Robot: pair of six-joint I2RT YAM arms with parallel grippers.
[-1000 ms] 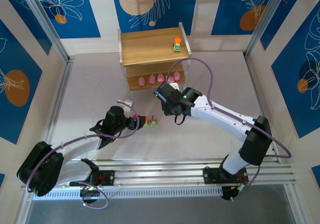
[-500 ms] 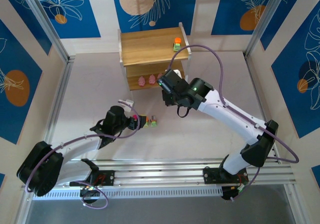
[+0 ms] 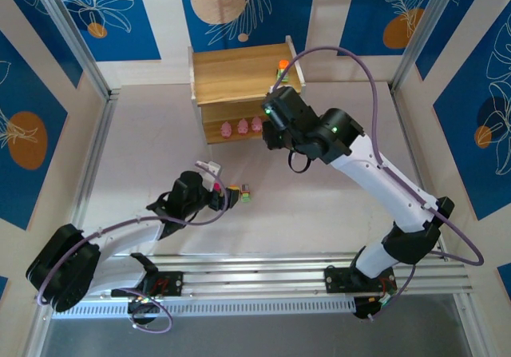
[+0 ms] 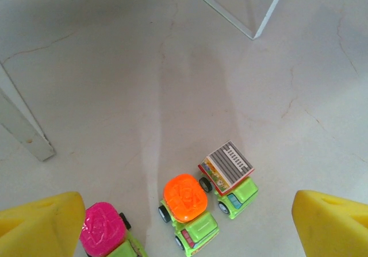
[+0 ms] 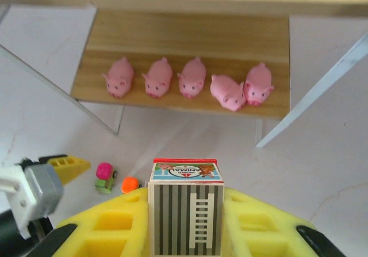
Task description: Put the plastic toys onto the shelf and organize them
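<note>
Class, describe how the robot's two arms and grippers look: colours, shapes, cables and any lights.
Both the left arm and right arm have white tubular links joined by bulky black joints, each trailed by a thin purple cable. A small green light glows on the right arm's black wrist. The left gripper and right gripper have chunky yellow plastic fingers.

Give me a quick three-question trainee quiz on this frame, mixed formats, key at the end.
1. Multiple choice: what is the right gripper carrying? A) an orange-topped truck B) a grey-topped truck C) nothing.
2. True or false: all five pink pigs stand in a row on the lower board of the shelf.
3. Count: how many toy trucks sit on the table below the open left gripper?
Key: 1 B; 2 true; 3 three.
</note>
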